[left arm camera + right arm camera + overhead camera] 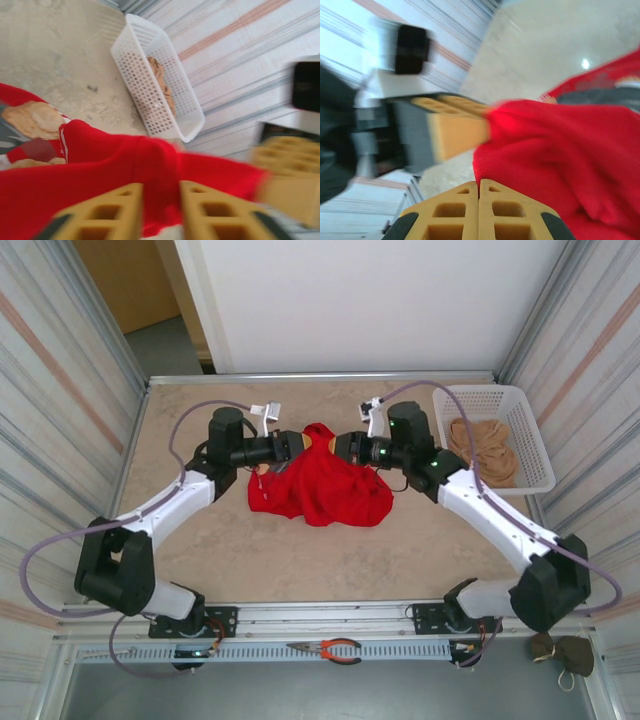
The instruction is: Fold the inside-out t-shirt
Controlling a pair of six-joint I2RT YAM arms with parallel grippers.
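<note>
The red inside-out t-shirt (320, 485) lies bunched in the middle of the table, with one peak lifted at its far edge where both grippers meet. My left gripper (300, 444) comes in from the left. In the left wrist view its yellow fingers (115, 210) stand apart, with a fold of the t-shirt (100, 170) running between them. My right gripper (336, 446) comes in from the right. Its jaws (479, 181) are pressed together on an edge of the t-shirt (570, 160). The two grippers nearly touch.
A white plastic basket (520, 405) with a tan garment (485, 445) in it stands at the back right, close to my right arm. Red-handled pliers (330, 648) lie on the front rail. Corrugated walls close in both sides.
</note>
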